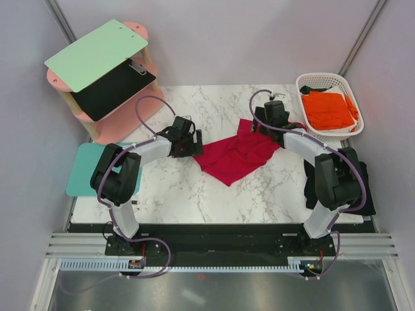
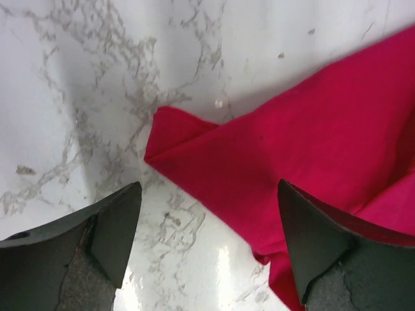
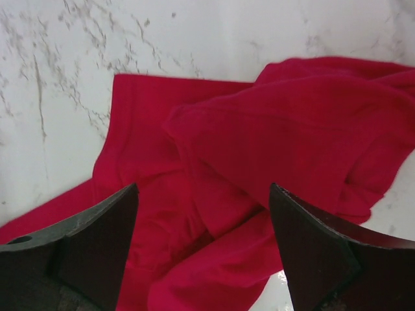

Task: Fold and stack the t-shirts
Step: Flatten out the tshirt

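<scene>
Both hands are open and hold nothing. The left hand [image 1: 192, 144] hangs low at the left corner of the red t-shirt [image 1: 235, 155]. Its two dark fingers [image 2: 110, 227] stand wide apart, one over the bare white worktop [image 1: 194, 194] and one over red cloth. A turned-over corner of the red t-shirt lies just ahead of the gap between them. The right hand [image 1: 269, 120] hangs over the far right part of the red t-shirt. Its fingers [image 3: 97, 240] are also spread wide, with bunched, wrinkly red cloth under the gap. I cannot tell if either hand touches the cloth. The red t-shirt lies in the middle of the worktop, between the two hands. It is rumpled and spread out in a rough diamond shape, not folded neatly. The orange t-shirt [image 1: 327, 109] lies folded in a white basket [image 1: 324, 76], to the right of the red t-shirt and farther from the arms. The black t-shirt [image 1: 368, 194] lies well to the right of the red t-shirt, partly hidden behind the right arm. A teal mat [image 1: 81, 168] lies well to the left of the red t-shirt. A mint-green board [image 1: 97, 53] rests on top of a pink shelf stand [image 1: 139, 110], to the left of the red t-shirt and farther back.
</scene>
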Robot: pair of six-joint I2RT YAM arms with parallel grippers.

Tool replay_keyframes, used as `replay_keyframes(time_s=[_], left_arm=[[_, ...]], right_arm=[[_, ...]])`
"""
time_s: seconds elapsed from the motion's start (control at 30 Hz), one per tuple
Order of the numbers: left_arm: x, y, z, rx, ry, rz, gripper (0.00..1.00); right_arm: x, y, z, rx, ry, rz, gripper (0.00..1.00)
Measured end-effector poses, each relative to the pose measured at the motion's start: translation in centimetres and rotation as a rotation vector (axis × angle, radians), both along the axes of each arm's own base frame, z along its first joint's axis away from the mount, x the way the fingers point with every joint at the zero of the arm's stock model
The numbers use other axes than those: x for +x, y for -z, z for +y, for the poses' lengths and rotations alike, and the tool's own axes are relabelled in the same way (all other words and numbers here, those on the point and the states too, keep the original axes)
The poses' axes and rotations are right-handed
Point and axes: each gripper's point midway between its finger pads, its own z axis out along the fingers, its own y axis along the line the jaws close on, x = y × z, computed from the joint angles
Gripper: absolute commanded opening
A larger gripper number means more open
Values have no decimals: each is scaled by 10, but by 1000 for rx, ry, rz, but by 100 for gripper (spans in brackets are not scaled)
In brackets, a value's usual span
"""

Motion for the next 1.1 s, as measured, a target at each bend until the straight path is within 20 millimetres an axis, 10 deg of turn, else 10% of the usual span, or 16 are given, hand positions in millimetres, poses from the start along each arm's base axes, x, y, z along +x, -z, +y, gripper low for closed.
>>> replay_keyframes(time_s=[0.17,0.37,0.77,1.1], left_arm=[[19,1,-9,-16,-11,-20,52],[24,7,-8,-5,-36,-21,4],[30,2,-7,0,-45,-38,2],[31,0,-6,9,-51,-40,2]], right_arm=[[6,42,14,14,-50,97,81],[16,44,35,80,-117,100,78],[26,15,111,122,-279,39,83],[47,79,99,-69,-182,149,83]])
